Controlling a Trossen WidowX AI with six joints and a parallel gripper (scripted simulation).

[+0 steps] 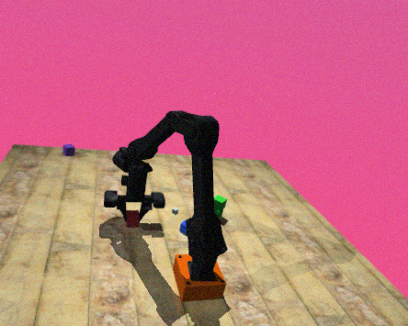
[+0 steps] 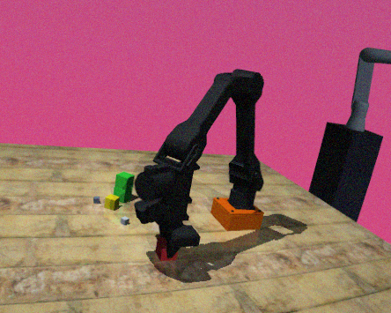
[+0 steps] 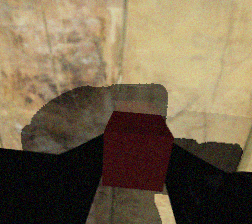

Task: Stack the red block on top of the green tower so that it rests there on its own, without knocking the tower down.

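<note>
Red block (image 3: pixel 136 151) — cube, upright on the wood, no long axis — gripped by half-closed hand (image 3: pixel 135 175).

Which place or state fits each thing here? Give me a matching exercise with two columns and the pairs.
Things:
1. red block
2. green tower
3. purple cube
4. yellow cube

Places or states:
A. alone at the table's far edge
B. between the gripper's fingers, on the table
C. standing upright, untouched
D. just in front of the tower

Pairs: 1-B, 2-C, 3-A, 4-D
</note>
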